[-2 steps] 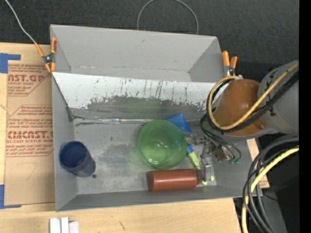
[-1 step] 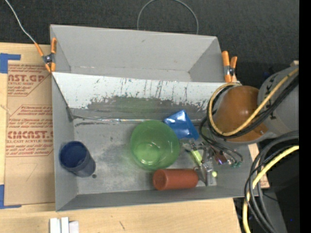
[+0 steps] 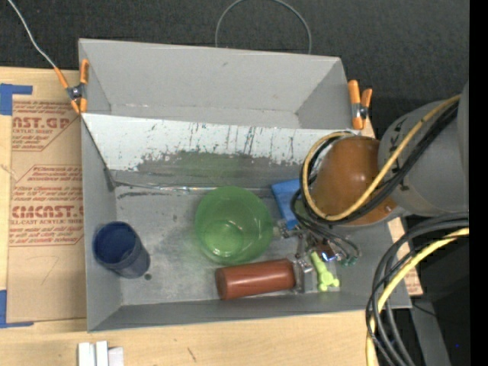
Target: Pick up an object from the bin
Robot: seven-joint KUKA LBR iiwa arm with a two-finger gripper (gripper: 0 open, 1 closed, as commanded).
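At the far left of the grey metal bin [image 3: 206, 90], in its lower left corner, a dark blue cup [image 3: 118, 248] stands upright with its mouth facing up, well apart from everything else. Toward the middle of the floor sits a green bowl [image 3: 232, 223], also open side up, translucent and round. Just below it, near the bin's lower wall, a reddish-brown cylinder [image 3: 255, 278] lies on its side, its long axis running left to right; its upper edge is close to the bowl's rim, though I cannot tell whether the two touch. Right of the bowl and a little higher, a blue block [image 3: 284, 195] pokes out from under the robot, partly hidden.

The claw [image 3: 316, 264] is low in the lower right part of the bin, just beside the right end of the reddish-brown cylinder, which is the nearest thing to it. A small lime-green piece [image 3: 327, 275] shows right at the claw; I cannot tell whether it is gripped or only lying there. Whether the claw is open or closed cannot be told, since the wrist hides it from above.

Over it, the rounded orange cover [image 3: 347, 178] of the wrist fills the bin's right side, looped with black and yellow cables [image 3: 379, 175], and the grey arm [image 3: 427, 158] reaches in from the right edge of the frame
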